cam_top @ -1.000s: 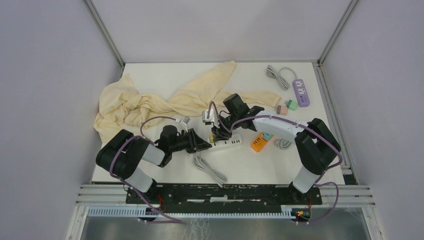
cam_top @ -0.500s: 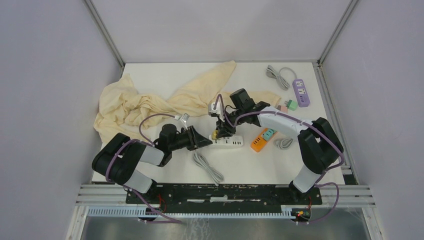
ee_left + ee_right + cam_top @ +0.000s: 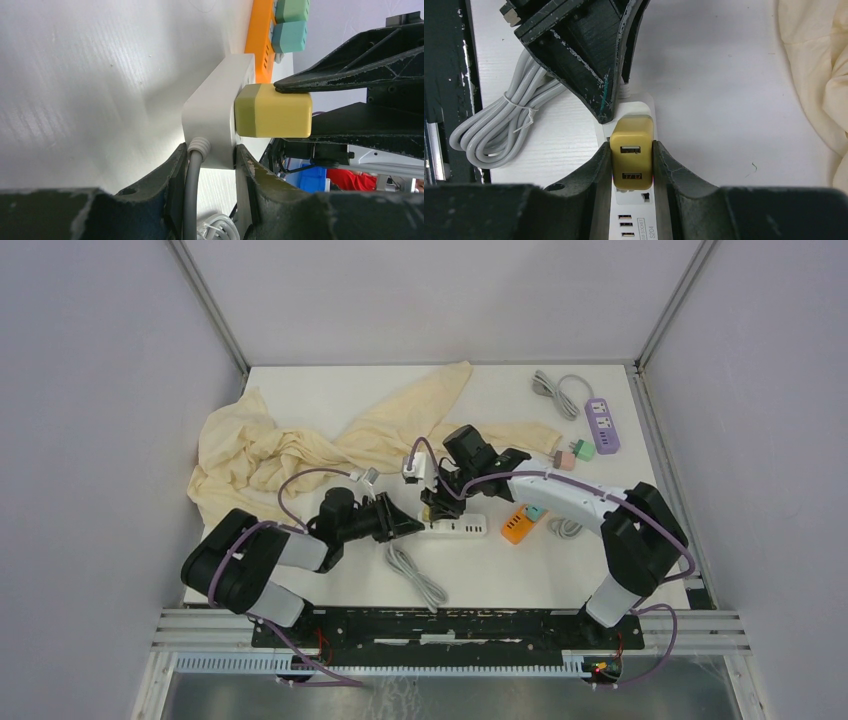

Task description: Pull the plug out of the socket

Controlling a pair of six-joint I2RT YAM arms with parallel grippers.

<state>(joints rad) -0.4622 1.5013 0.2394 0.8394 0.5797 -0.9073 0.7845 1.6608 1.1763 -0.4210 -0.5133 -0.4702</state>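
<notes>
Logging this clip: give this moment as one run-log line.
left gripper: shut on strip | right gripper: shut on plug | plug: seated in strip

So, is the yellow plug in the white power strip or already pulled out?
In. The yellow plug sits flush against the white power strip, no prongs showing; right fingers clamp its sides.

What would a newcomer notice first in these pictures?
At the centre, two black grippers meet at a white power strip: the left gripper clamps its cable end while the right gripper pinches a mustard-yellow plug seated in it. Behind them, a crumpled cream cloth sprawls across the far left.
</notes>
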